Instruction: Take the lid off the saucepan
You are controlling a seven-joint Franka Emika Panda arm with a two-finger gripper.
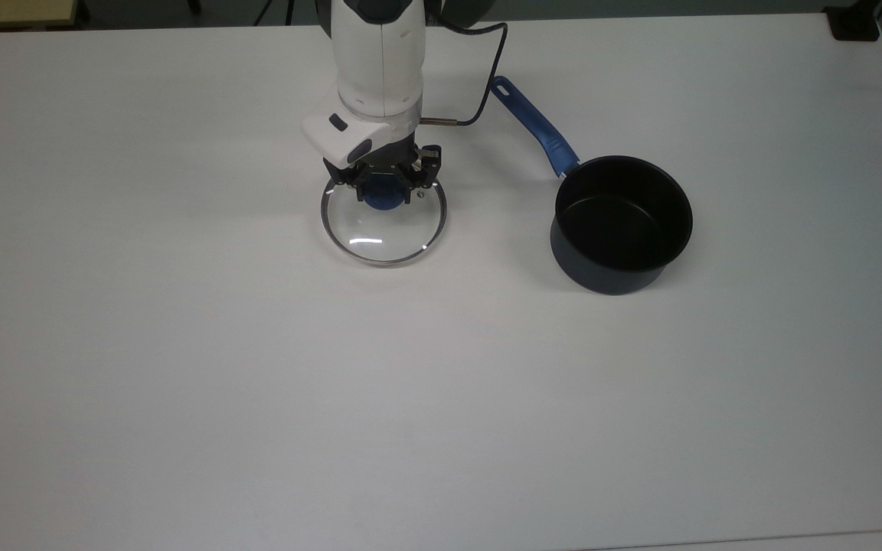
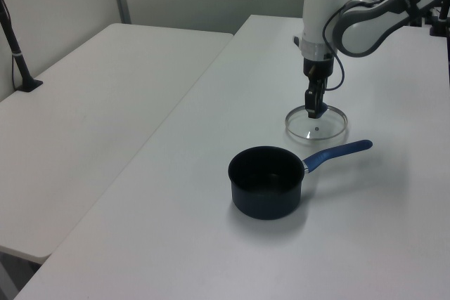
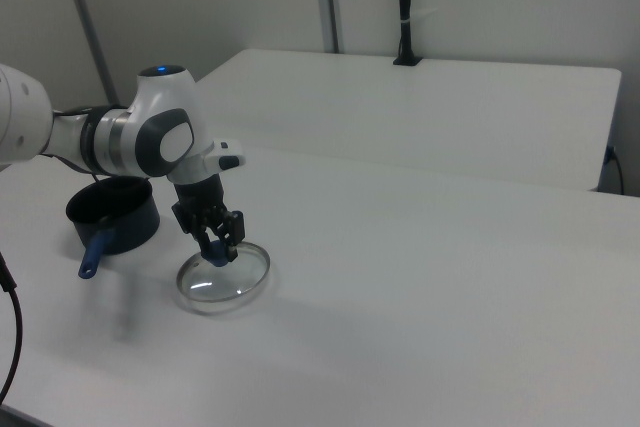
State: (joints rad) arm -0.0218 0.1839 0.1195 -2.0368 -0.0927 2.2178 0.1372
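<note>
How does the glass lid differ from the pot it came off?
The lid is a flat, see-through disc with a thin metal rim; the saucepan is deep, dark and opaque, black inside. The lid has a short blue knob in its middle, while the saucepan has a long blue handle sticking out sideways. The gripper is at the lid's knob; the saucepan stands apart, untouched. Both are round with blue fittings.

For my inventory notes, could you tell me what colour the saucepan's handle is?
The saucepan's handle is blue, seen best in the top view.
</note>
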